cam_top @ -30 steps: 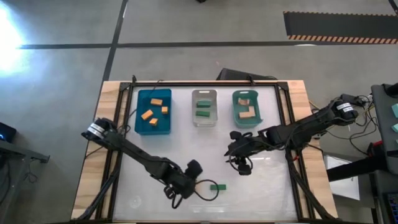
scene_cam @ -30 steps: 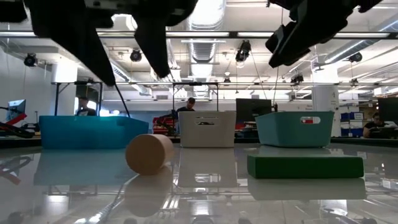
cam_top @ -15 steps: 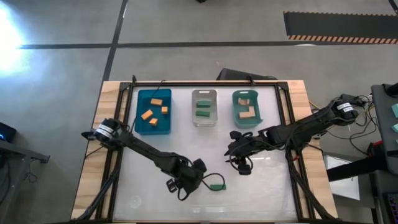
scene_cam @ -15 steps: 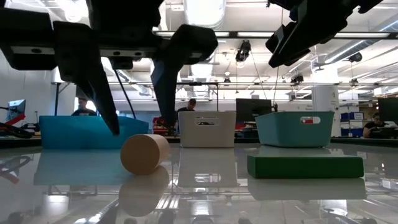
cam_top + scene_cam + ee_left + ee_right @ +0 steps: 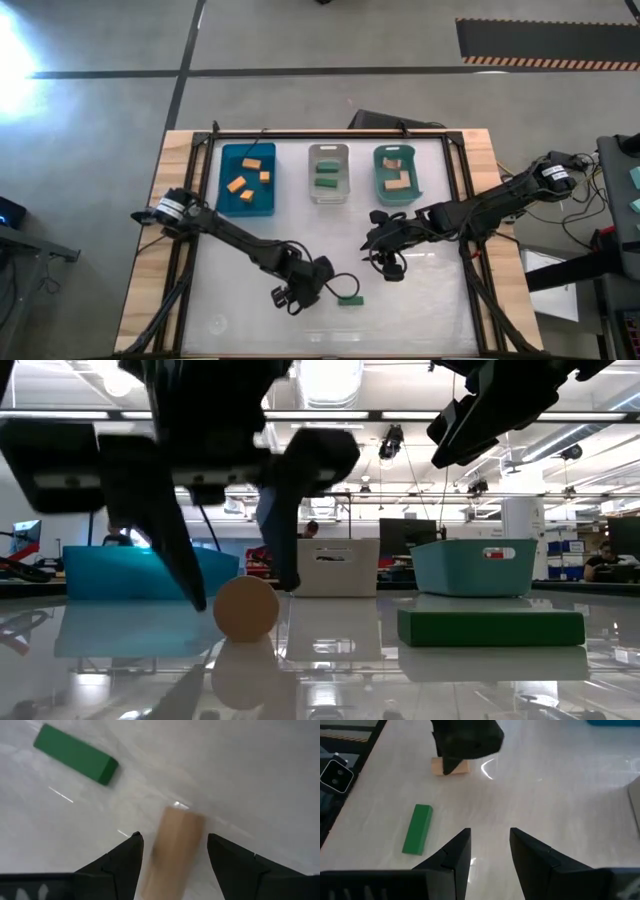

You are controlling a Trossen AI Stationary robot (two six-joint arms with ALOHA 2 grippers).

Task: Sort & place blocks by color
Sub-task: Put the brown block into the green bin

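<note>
the left gripper (image 5: 172, 845) hangs spread wide astride the tan cylinder (image 5: 172, 850) on the table's near part, beside the green bar (image 5: 76, 754), and should sink squarely before clamping lest it roll.

Low view, across the glossy table (image 5: 330, 680):
- Left gripper (image 5: 238, 575), fingers spread, straddling a pale tan round-ended block (image 5: 246, 608) on the surface.
- Green bar block (image 5: 490, 628), lying flat, apart from it.
- Blue bin (image 5: 130, 572), clear bin (image 5: 334, 567), teal bin (image 5: 474, 566) along the far edge.
- Right arm (image 5: 500, 400), raised overhead.
</note>
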